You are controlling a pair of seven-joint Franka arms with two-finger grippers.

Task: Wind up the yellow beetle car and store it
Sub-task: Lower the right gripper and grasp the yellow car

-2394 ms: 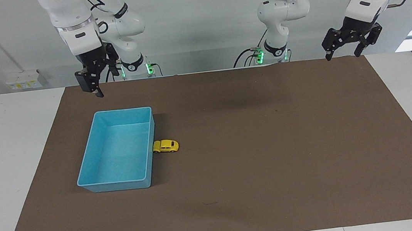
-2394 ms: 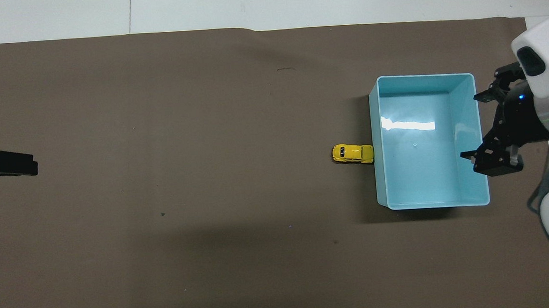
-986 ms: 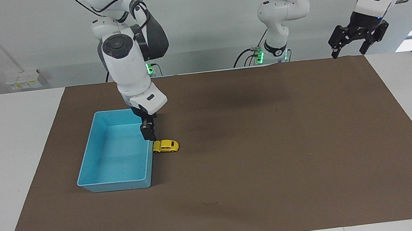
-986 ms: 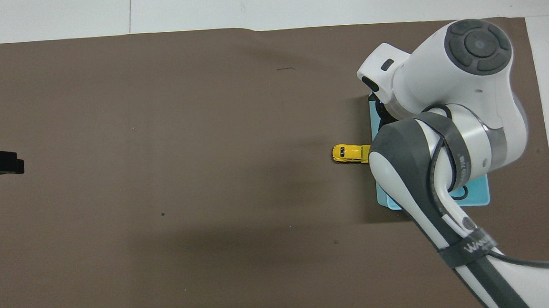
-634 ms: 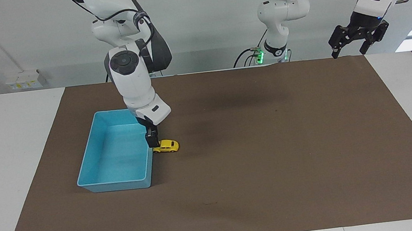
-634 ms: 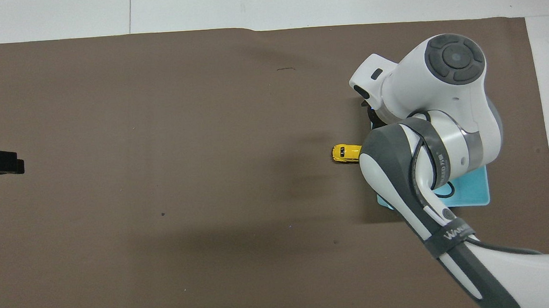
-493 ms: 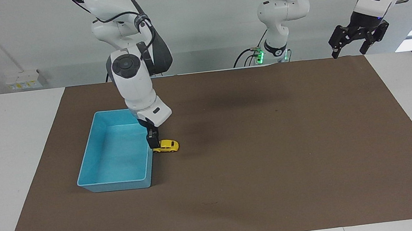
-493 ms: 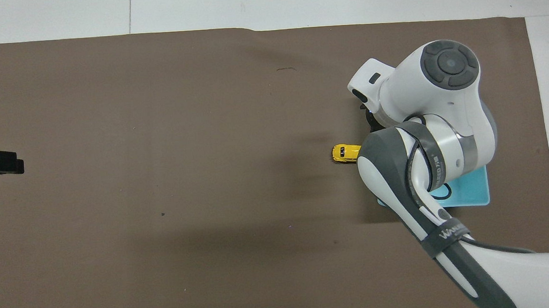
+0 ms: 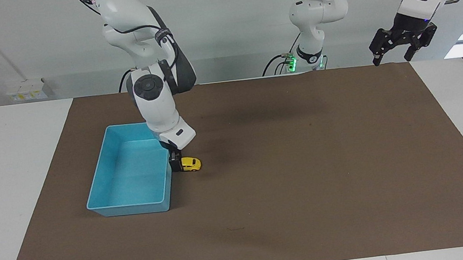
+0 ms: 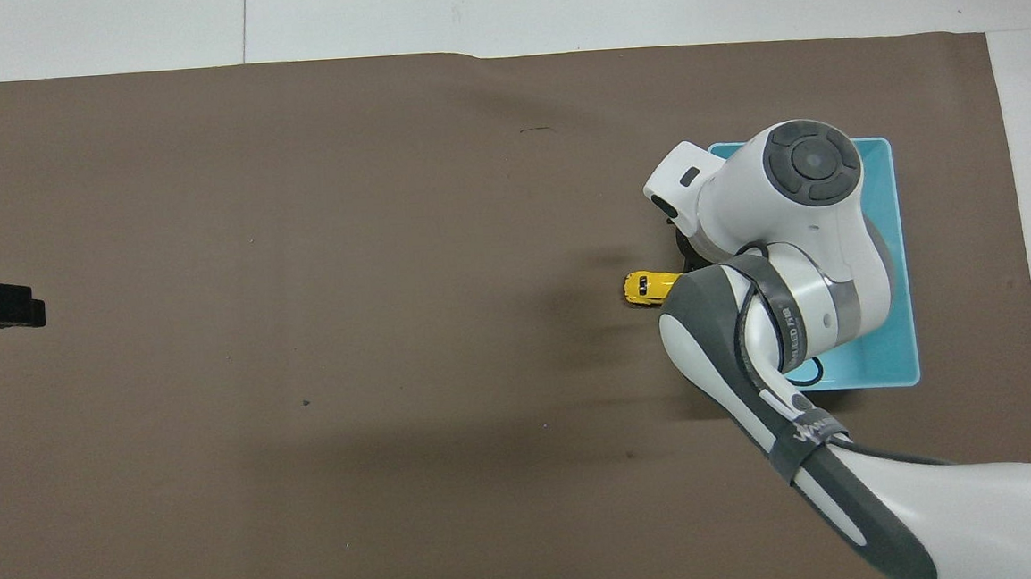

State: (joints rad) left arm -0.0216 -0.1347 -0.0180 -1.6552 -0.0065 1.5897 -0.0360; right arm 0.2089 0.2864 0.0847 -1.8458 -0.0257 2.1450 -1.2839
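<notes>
Down comes the right hand (image 9: pixel 175 164) onto the bin-side end of the yellow beetle car (image 9: pixel 190 164), fingers spread, nothing pinched yet.
Car sits on the brown mat (image 9: pixel 289 175), tight against the blue bin (image 9: pixel 103 192) wall facing the left arm's end, so one finger could catch the rim, shove the bin, or squirt the tiny car away on its wheels. Open mat lies toward the left arm's end for winding; the bin blocks the right arm's end. Left hand (image 9: pixel 401 43) waits spread, up over its own corner of the mat.
</notes>
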